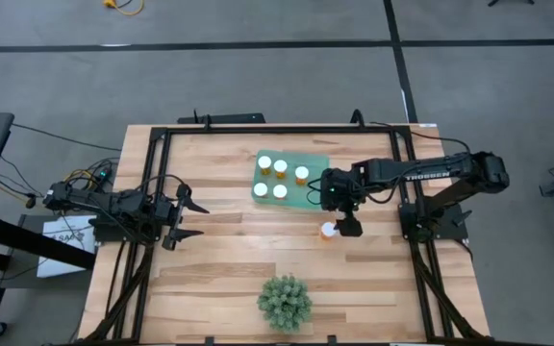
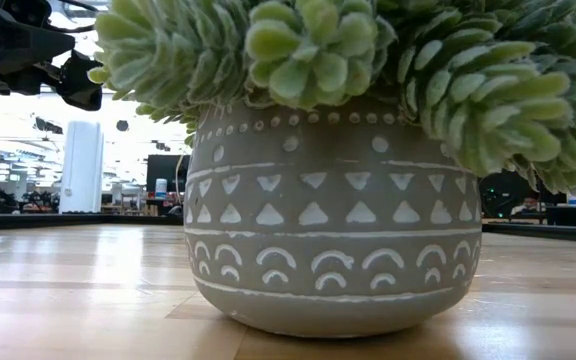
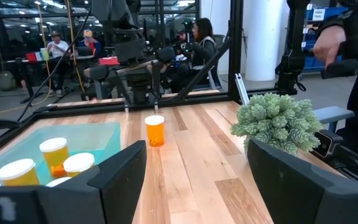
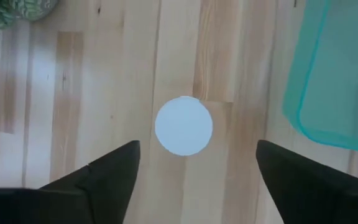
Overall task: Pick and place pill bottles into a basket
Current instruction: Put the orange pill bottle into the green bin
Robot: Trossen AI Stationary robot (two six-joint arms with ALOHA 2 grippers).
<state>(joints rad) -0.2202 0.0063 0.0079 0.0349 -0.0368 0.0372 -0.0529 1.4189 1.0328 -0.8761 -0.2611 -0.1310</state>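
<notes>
One pill bottle (image 1: 328,230), amber with a white cap, stands upright on the wooden table just in front of the teal-green basket's front right corner. Several more bottles (image 1: 280,167) stand inside the basket. My right gripper (image 1: 339,226) hangs open above the lone bottle, fingers pointing down. In the right wrist view its two fingers (image 4: 114,168) stand on either side of the white cap (image 4: 184,125), apart from it. My left gripper (image 1: 192,219) is open and empty at the table's left side, facing the basket and the lone bottle (image 3: 155,130).
A spiky green plant (image 1: 285,301) in a patterned grey pot (image 2: 333,230) stands near the table's front edge and fills the low view. A black frame (image 1: 258,130) rims the table. The basket's corner (image 4: 328,81) lies close beside the lone bottle. People sit in the room beyond.
</notes>
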